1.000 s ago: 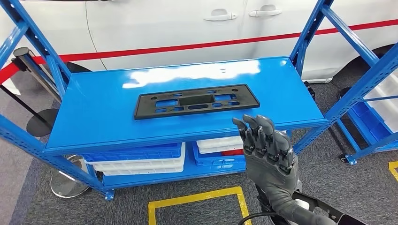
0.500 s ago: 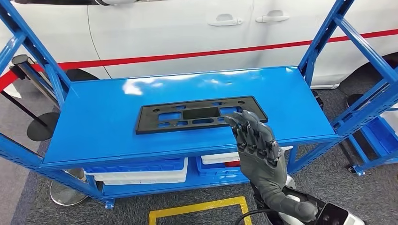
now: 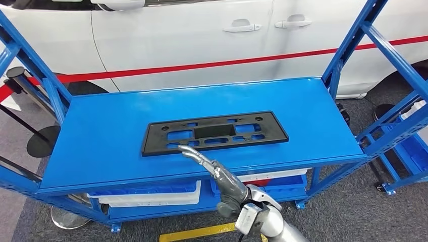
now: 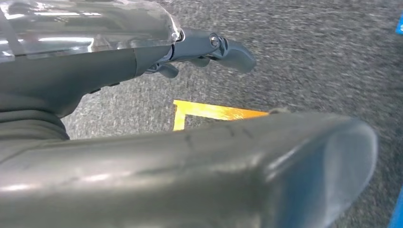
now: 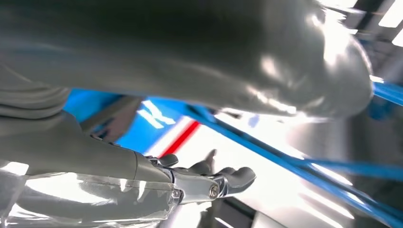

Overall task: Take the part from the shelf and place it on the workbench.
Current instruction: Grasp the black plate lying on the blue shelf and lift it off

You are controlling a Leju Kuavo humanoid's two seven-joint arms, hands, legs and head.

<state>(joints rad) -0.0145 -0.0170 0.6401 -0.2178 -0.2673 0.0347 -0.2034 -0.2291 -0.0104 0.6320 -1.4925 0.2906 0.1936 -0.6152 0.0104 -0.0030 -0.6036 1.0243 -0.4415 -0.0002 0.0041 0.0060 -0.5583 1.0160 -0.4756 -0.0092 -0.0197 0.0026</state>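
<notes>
Head view: one flat black plastic rectangular part (image 3: 215,133) is laid on the blue metal shelf (image 3: 111,131), long axis left-right. The right robot hand (image 3: 214,169) is extended at its near edge, fingers together, nothing held.

Left wrist view: the left robot hand (image 4: 209,47) is seen above grey carpet floor (image 4: 309,52); its grasp cannot be told.

Right wrist view: right fingers (image 5: 228,178) seen extended, holding nothing.

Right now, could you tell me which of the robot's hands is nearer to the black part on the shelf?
The right hand: it reaches over the shelf's front edge, fingertips just short of the black part. The left hand hangs over the carpet by yellow floor tape.
</notes>
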